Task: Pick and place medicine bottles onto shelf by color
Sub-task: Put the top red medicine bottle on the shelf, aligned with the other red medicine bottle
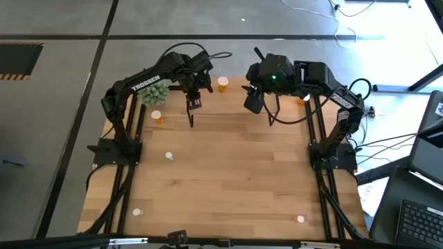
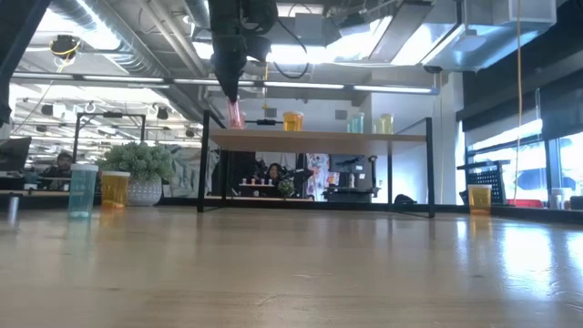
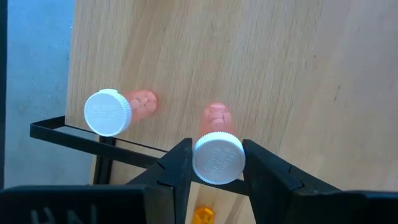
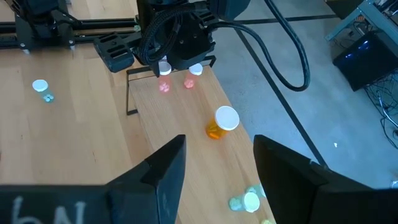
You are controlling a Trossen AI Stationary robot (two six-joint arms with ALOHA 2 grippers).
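Wooden tabletop (image 1: 228, 173), from above: left gripper (image 1: 194, 102) over the shelf (image 1: 228, 92) end, right gripper (image 1: 253, 100) waiting nearby. At table level, a pink bottle (image 2: 236, 114) stands upright on the board. Left wrist camera: fingers (image 3: 177, 168) clamp its cap (image 3: 218, 158), beside another pink bottle (image 3: 115, 111). Right wrist camera: jaws wide, empty.

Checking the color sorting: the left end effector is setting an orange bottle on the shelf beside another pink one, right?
Not quite. The bottle in the left end effector is pink, not orange, per the left wrist view. It does stand beside another pink bottle on the shelf.
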